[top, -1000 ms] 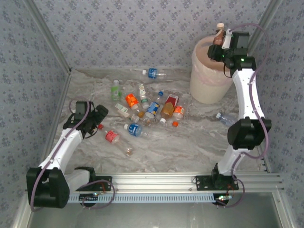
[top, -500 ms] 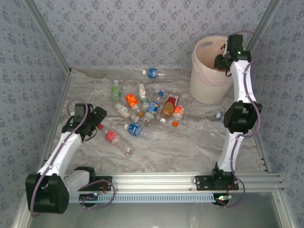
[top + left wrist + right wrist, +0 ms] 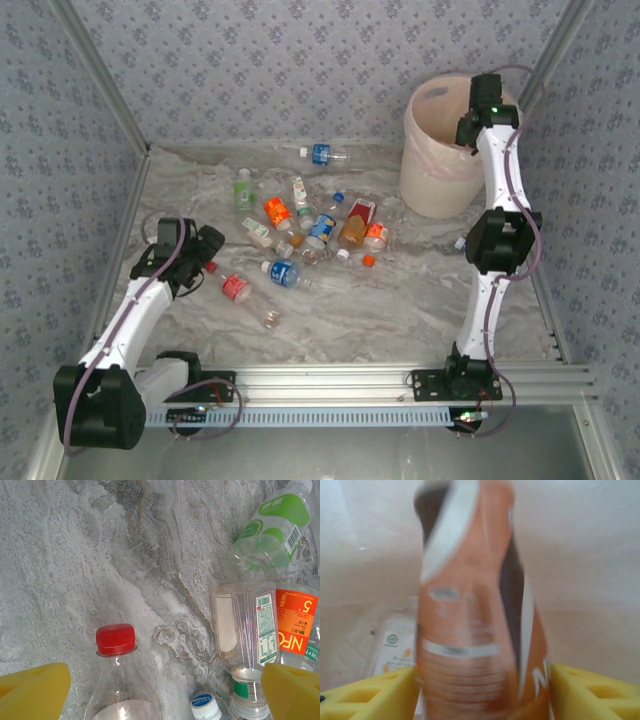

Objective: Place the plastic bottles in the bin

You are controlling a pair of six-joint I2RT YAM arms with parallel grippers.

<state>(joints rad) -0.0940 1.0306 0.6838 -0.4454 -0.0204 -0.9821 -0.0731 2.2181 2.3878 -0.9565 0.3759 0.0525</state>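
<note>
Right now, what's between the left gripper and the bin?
Most of the scattered plastic bottles lie between the left gripper and the bin, as the top view shows.

Marbled table [image 3: 400,300], scattered plastic bottles [image 3: 322,228], bin [image 3: 435,185]

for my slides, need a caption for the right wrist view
Blurred orange-labelled bottle between the right hand's yellow fingers, inside the bin, another bottle lying below.

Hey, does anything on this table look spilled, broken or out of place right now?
No spill or damage shows. One blue-labelled bottle lies apart near the back wall, away from the main cluster. Over the bin, the orange-labelled bottle between the fingers of the right tool is motion-blurred while the fingers look sharp.
</note>
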